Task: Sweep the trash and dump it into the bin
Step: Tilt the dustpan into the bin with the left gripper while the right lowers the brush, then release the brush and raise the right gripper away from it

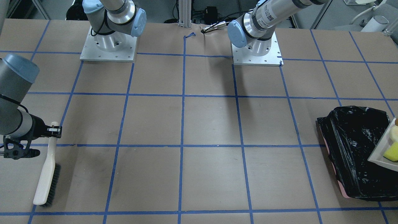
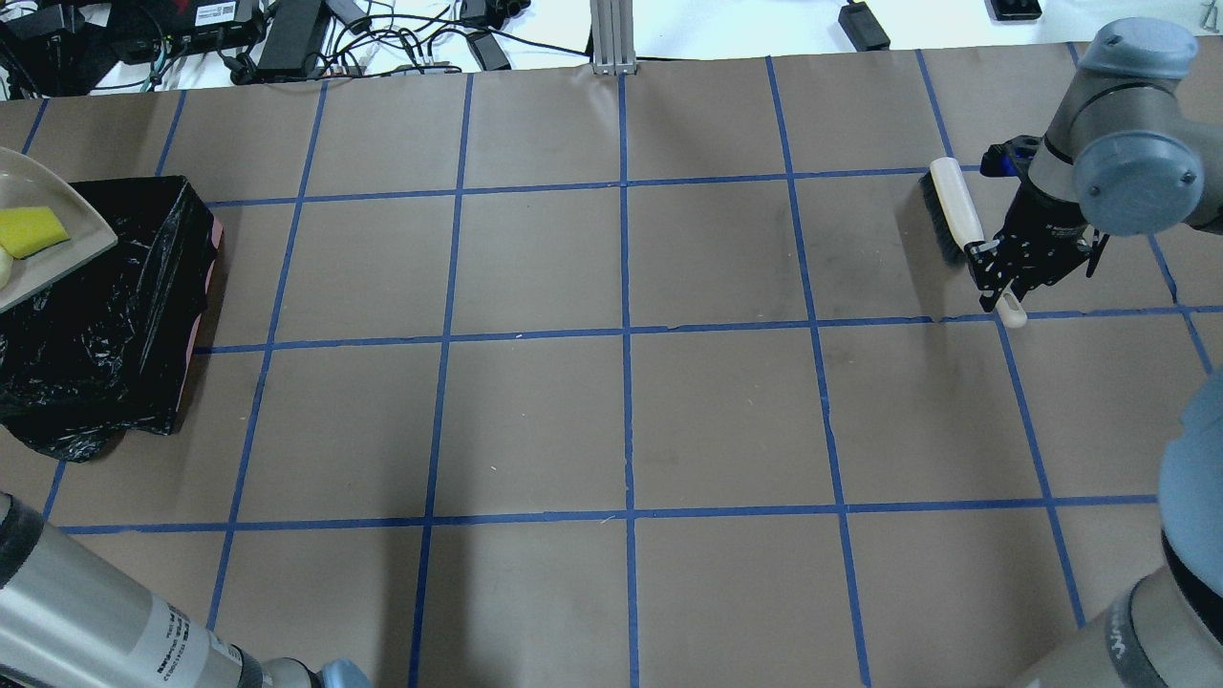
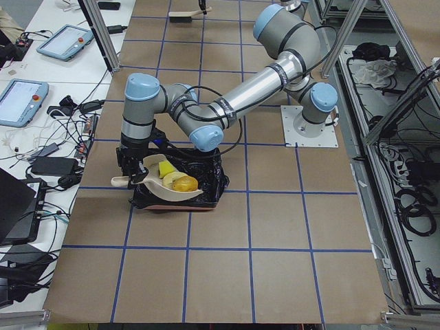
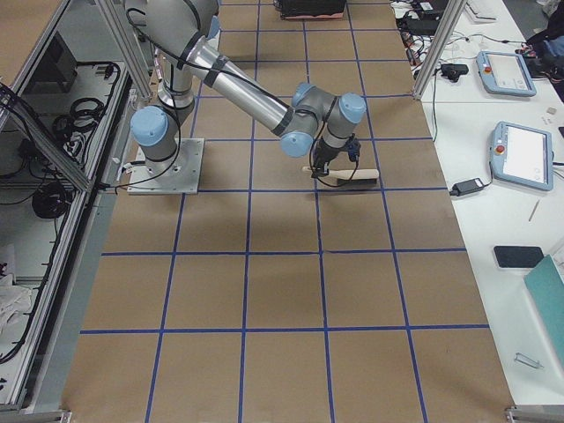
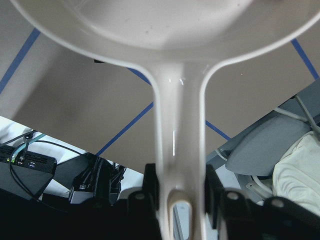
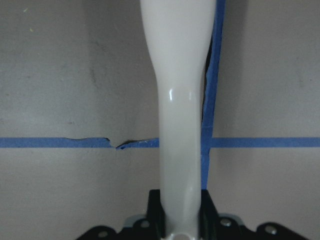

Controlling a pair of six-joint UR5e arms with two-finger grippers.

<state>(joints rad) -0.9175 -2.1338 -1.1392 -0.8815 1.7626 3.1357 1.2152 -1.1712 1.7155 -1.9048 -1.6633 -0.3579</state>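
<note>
My left gripper is shut on the handle of the beige dustpan and holds it over the bin, a box lined with a black bag with a pink edge. In the pan lie the yellow wedge, the cream slice and the golden-brown lump. The bin also shows in the front view. My right gripper is shut on the white handle of the brush, which lies low at the table on my far right.
The brown table has a blue tape grid. Both arm bases stand on plates at the robot's edge. Cables and power supplies lie beyond the far edge.
</note>
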